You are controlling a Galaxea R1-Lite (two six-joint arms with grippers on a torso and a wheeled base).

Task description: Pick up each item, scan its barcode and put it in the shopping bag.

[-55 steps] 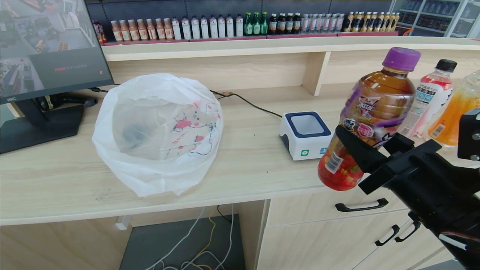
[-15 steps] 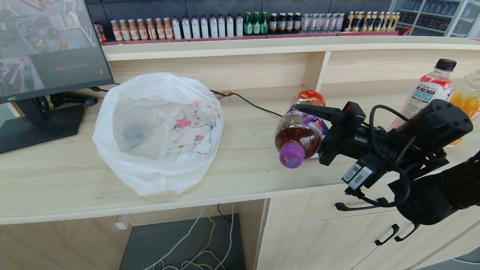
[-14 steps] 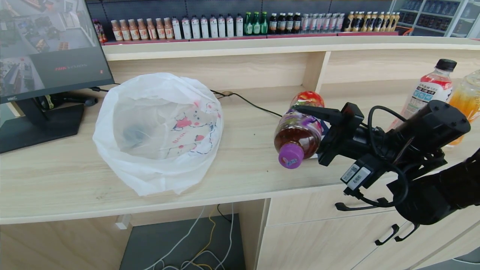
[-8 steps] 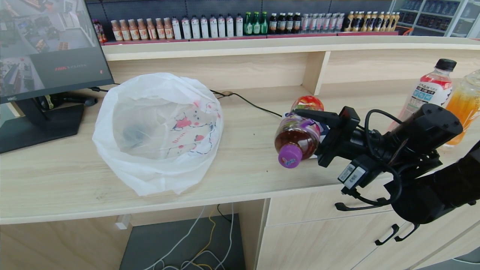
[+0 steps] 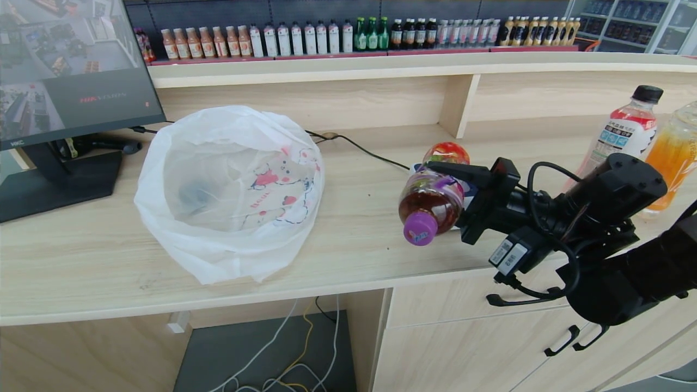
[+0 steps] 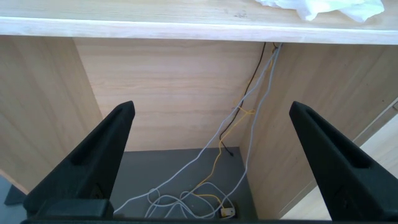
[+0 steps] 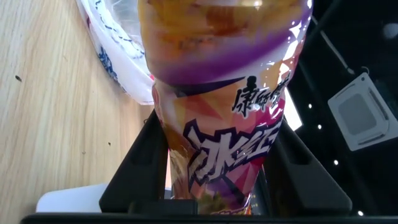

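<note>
Two grippers: our right gripper (image 5: 442, 184) is clamped across the waist of the tea bottle (image 5: 430, 204); our left gripper (image 6: 211, 155) hangs below the counter top, jaws wide apart with nothing between them.
Tea bottle: it lies on its side in the air, purple cap (image 5: 418, 228) toward us. It is in front of the scanner (image 7: 62, 200) (mostly hidden behind it) and well to the right of the shopping bag (image 5: 228, 261).
Slip risk: we judge the round, glossy shrink sleeve could turn or slide between the hard black jaws, since the liquid's weight hangs off both sides of the grip.
Scan risk: if the barcode faces away from the scanner window, we get no read.
Bag risk: the bag is thin, crinkled white film with its mouth slumped open. A heavy bottle landing on the rim could fold it shut or drag it across the smooth wooden counter (image 5: 354, 245).
</note>
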